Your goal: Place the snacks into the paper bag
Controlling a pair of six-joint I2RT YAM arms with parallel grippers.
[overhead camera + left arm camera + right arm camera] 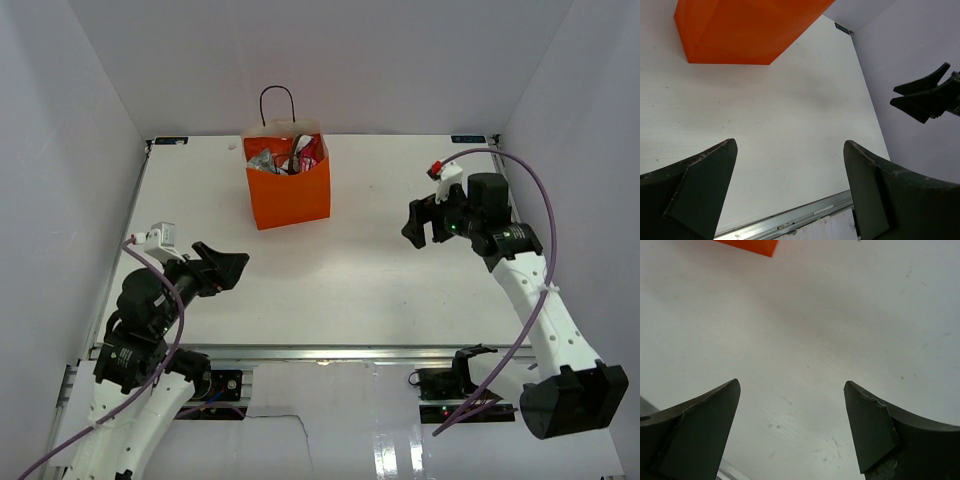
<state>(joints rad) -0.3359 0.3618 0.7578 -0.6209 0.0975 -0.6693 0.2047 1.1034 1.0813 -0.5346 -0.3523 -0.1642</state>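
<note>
Left fingers (700,195) wide, right fingers (875,430) wide, hovering

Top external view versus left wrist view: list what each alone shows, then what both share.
Top only: the snacks inside the open paper bag, and its black handle. Left wrist only: the inner faces of the fingers of the open left gripper, up close. Both: the paper bag, the white table, the right gripper.

White table (350,280), pale walls (400,60) enclosing.
</note>
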